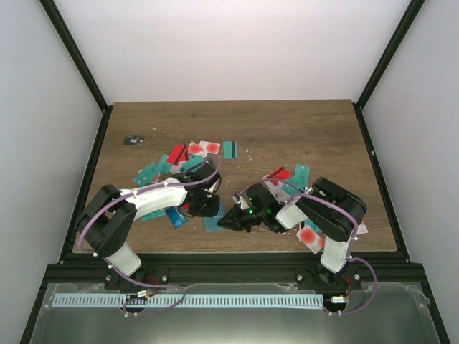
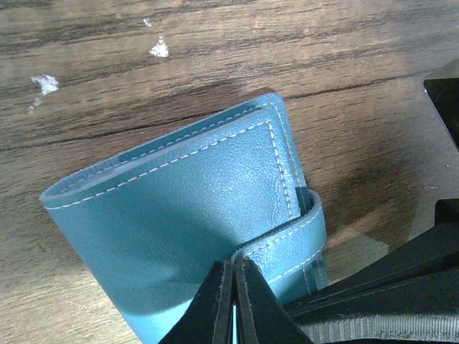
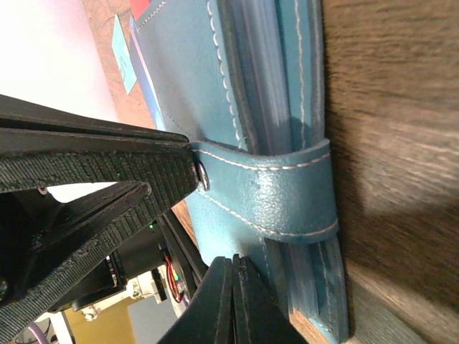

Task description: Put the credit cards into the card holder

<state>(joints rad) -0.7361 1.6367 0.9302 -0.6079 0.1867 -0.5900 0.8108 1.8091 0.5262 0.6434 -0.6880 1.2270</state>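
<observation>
The teal-blue card holder (image 1: pixel 214 221) is folded shut near the front middle of the table, between both grippers. In the left wrist view the holder (image 2: pixel 193 193) lies flat on the table, with its strap (image 2: pixel 294 229) wrapped round the open side. My left gripper (image 2: pixel 235 269) is shut on the strap's end. In the right wrist view my right gripper (image 3: pixel 233 265) is shut, and its tips meet at the lower edge of the holder's cover (image 3: pixel 186 79). Credit cards (image 1: pixel 193 149) lie scattered behind the left arm, with more cards (image 1: pixel 287 174) by the right arm.
A white card with a red circle (image 1: pixel 310 235) lies near the front right edge under the right arm. A small dark object (image 1: pixel 133 140) sits at the far left. White crumbs (image 2: pixel 159 49) dot the wood. Black frame posts border the table.
</observation>
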